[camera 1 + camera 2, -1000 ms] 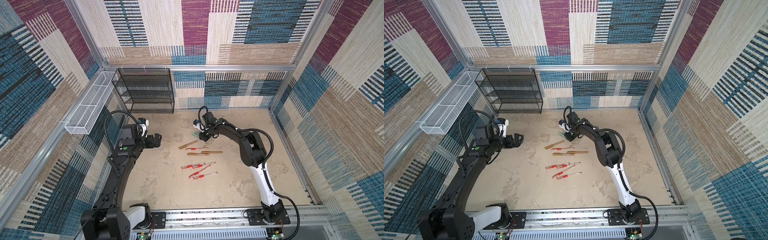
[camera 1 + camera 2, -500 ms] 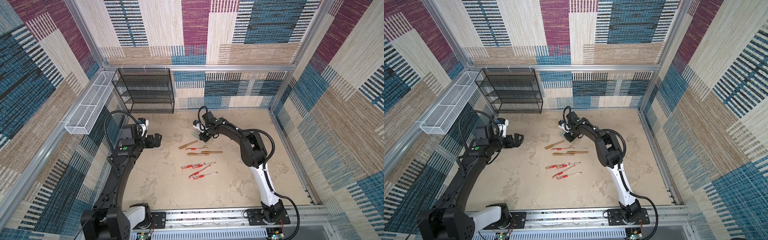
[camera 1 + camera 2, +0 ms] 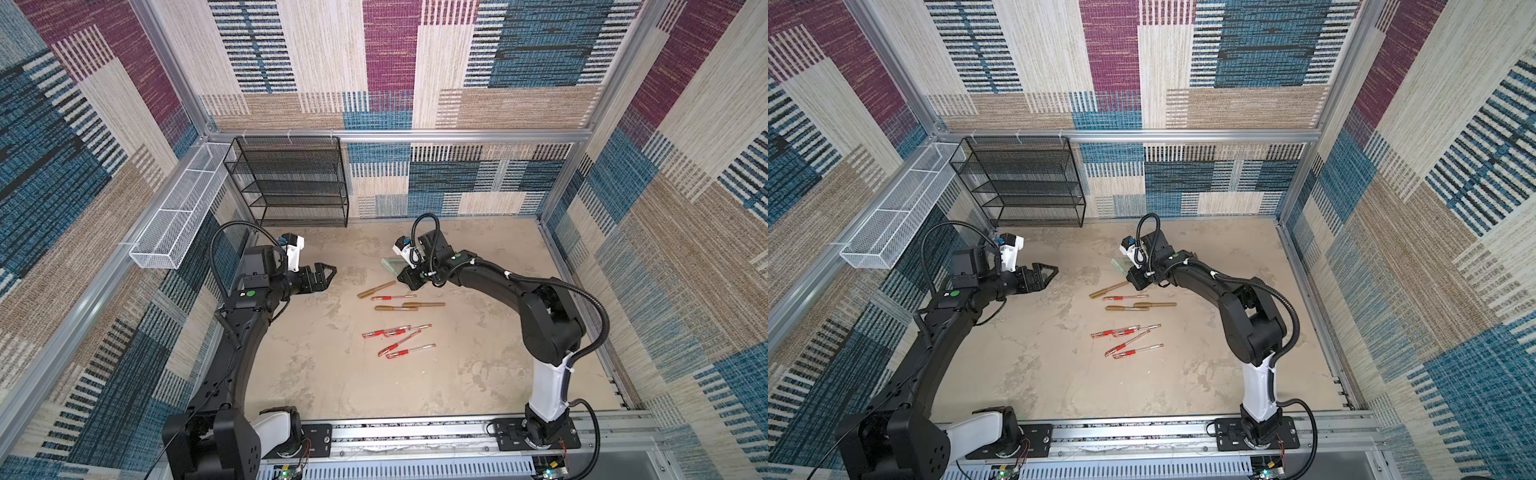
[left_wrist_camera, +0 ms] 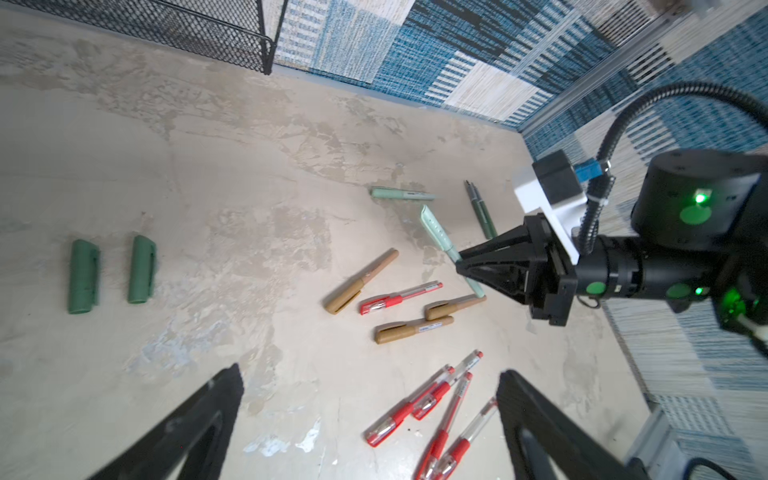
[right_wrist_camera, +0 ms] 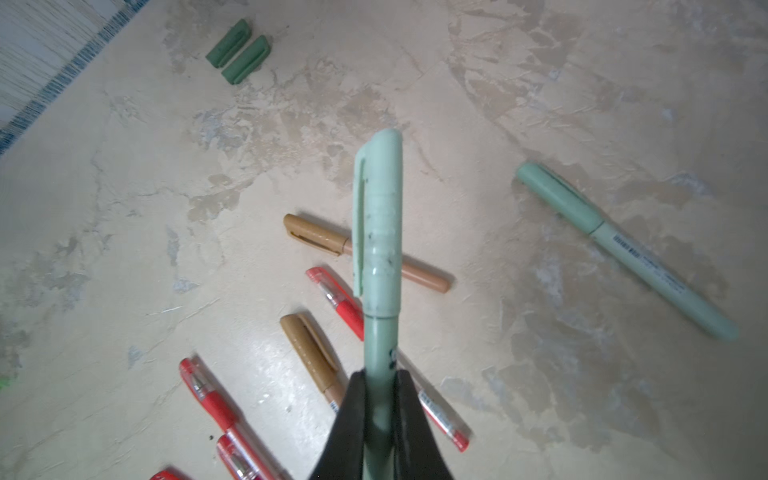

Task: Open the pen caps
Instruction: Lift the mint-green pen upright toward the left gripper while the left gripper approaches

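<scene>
My right gripper (image 5: 380, 382) is shut on the body of a light green pen (image 5: 380, 345), seen in both top views (image 3: 390, 264) (image 3: 1119, 266). Its pen cap (image 5: 378, 216) is still on and points away from the jaws, above a gold pen (image 5: 316, 239). My left gripper (image 4: 369, 372) stands open and empty at the left in both top views (image 3: 330, 272) (image 3: 1052, 270), well apart from the pens. Two loose dark green pen caps (image 4: 83, 276) (image 4: 142, 270) lie side by side. Capped gold pens (image 3: 395, 308) and red pens (image 3: 397, 332) lie mid-table.
A second capped light green pen (image 5: 623, 249) and uncapped dark green pen bodies (image 4: 482, 212) lie beyond the right gripper. A black mesh shelf (image 3: 291, 183) stands at the back wall. A white wire basket (image 3: 178, 224) hangs on the left wall.
My left arm holds almost the same place, while my right arm has risen. The right gripper's jaws have drawn a little tighter on the light green pen.
</scene>
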